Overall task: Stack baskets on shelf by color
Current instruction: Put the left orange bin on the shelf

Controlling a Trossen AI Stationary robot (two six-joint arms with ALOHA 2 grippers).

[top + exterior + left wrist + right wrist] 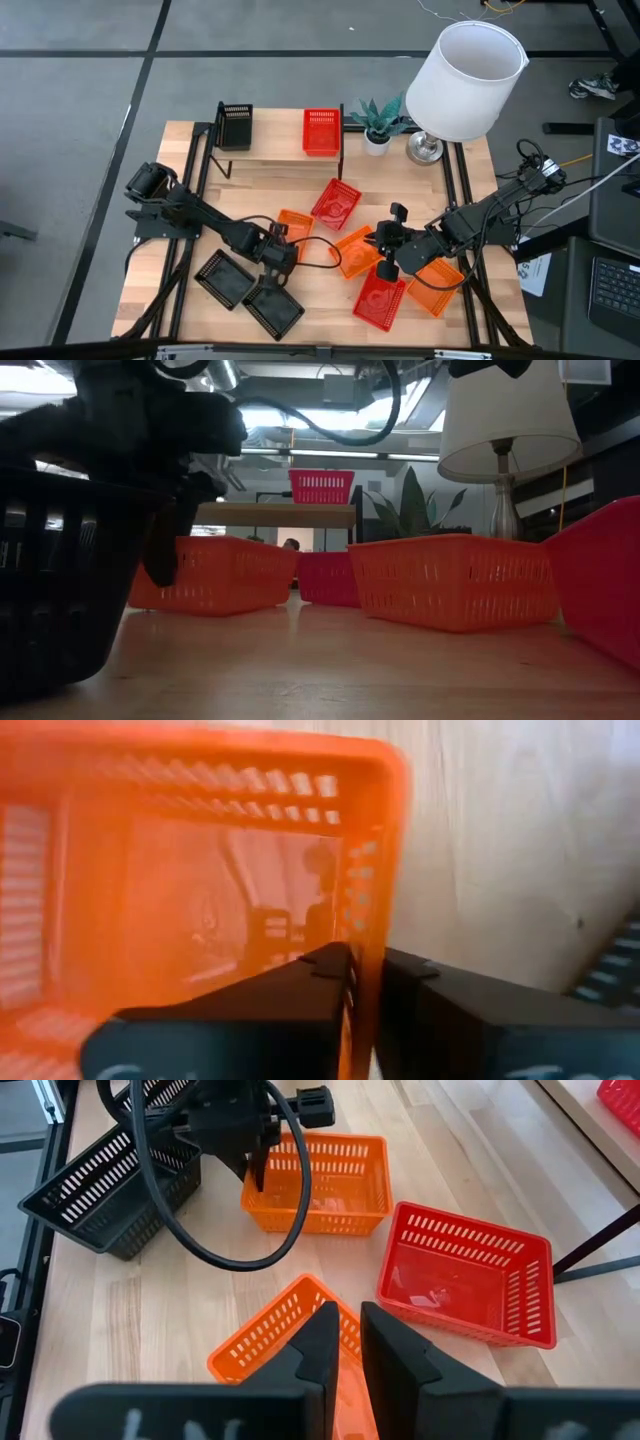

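The shelf (275,152) stands at the back and bears a black basket (235,127) and a red basket (321,131). On the table lies an orange basket (296,222), with my left gripper (281,244) shut on its wall; the right wrist view shows this basket (325,1180) too. My right gripper (388,262) hangs slightly open above another orange basket (275,1342) and touches nothing. Two more red baskets (336,203) (380,300), an orange one (436,282) and two black ones (224,278) (273,306) rest on the table. My left gripper pinches the orange basket's slotted wall (368,905) on the near side, not far from a corner. One finger (290,990) is inside the basket and the other outside. The fingers slant down from above. The basket's bottom (215,605) rests on the table.
A white-shaded lamp (466,80) and a small potted plant (378,125) stand at the back right beside the shelf. A black cable loops from the left arm over the table's middle (215,1260). Bare wood (330,325) shows along the near edge.
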